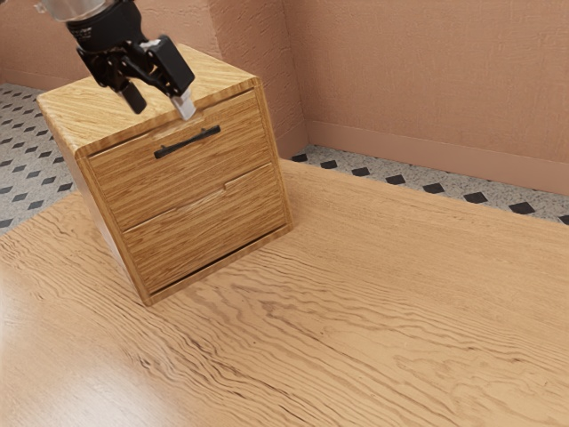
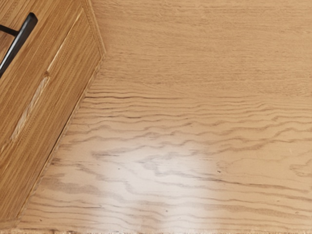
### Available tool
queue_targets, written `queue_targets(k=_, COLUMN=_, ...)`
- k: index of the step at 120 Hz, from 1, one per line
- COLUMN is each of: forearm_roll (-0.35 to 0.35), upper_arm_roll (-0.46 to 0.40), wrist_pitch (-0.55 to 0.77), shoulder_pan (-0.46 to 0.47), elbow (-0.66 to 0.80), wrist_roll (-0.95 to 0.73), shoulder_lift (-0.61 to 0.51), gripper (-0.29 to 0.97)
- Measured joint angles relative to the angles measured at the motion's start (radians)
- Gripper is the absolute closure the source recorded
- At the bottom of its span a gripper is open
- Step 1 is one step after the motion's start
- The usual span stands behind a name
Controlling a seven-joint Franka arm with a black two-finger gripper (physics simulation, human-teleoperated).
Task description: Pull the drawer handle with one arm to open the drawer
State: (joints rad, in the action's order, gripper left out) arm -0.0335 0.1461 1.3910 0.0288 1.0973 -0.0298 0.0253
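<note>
A small wooden cabinet [image 1: 133, 107] stands on the table toward the exterior view's left, with two drawers in its front. The top drawer [image 1: 191, 165] carries a black bar handle [image 1: 188, 141] and sits flush with the cabinet front. My black gripper [image 1: 160, 101] hovers over the cabinet's top front edge, just above the handle and apart from it. Its fingers [image 1: 184, 108] stand spread with nothing between them. In the wrist view one end of the handle [image 2: 17, 45] crosses the drawer front [image 2: 44, 92].
The lower drawer [image 1: 213, 227] has a cut-out grip and is flush too. The wooden table [image 1: 373, 302] stretches wide in front of the cabinet and to the exterior view's right. A tiled floor [image 1: 444, 182] and pink walls lie behind.
</note>
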Motion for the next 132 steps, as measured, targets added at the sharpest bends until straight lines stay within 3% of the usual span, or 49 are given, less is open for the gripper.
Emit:
queue_targets(k=24, forearm_roll=0.037, upper_arm_roll=-0.001, wrist_pitch=-0.019, shoulder_pan=0.016, elbow=0.009, wrist_roll=0.000, shoulder_lift=0.017, gripper=0.00)
queue_targets(k=49, forearm_roll=0.174, upper_arm_roll=-0.037, wrist_pitch=-0.053, shoulder_pan=0.089, elbow=-0.018, wrist_roll=0.007, shoulder_lift=0.086, gripper=0.00)
queue_targets(k=65, forearm_roll=0.311, upper_arm_roll=-0.036, wrist_pitch=-0.023, shoulder_pan=0.076, elbow=-0.042, wrist_roll=-0.061, shoulder_lift=0.175, gripper=0.00)
queue_targets(k=80, forearm_roll=0.381, upper_arm_roll=-0.003, wrist_pitch=0.019, shoulder_pan=0.059, elbow=-0.146, wrist_roll=-0.133, shoulder_lift=0.275, gripper=0.00)
queue_targets(k=96, forearm_roll=0.403, upper_arm_roll=0.055, wrist_pitch=0.047, shoulder_pan=0.051, elbow=-0.221, wrist_roll=-0.184, shoulder_lift=0.370, gripper=0.00)
queue_targets(k=110, forearm_roll=0.373, upper_arm_roll=0.063, wrist_pitch=0.059, shoulder_pan=0.051, elbow=-0.230, wrist_roll=-0.193, shoulder_lift=0.386, gripper=0.01)
queue_targets(k=124, forearm_roll=0.364, upper_arm_roll=0.067, wrist_pitch=0.037, shoulder_pan=0.058, elbow=-0.240, wrist_roll=-0.195, shoulder_lift=0.368, gripper=0.08)
queue_targets(k=132, forearm_roll=0.363, upper_arm_roll=0.068, wrist_pitch=0.016, shoulder_pan=0.061, elbow=-0.251, wrist_roll=-0.193, shoulder_lift=0.360, gripper=0.19)
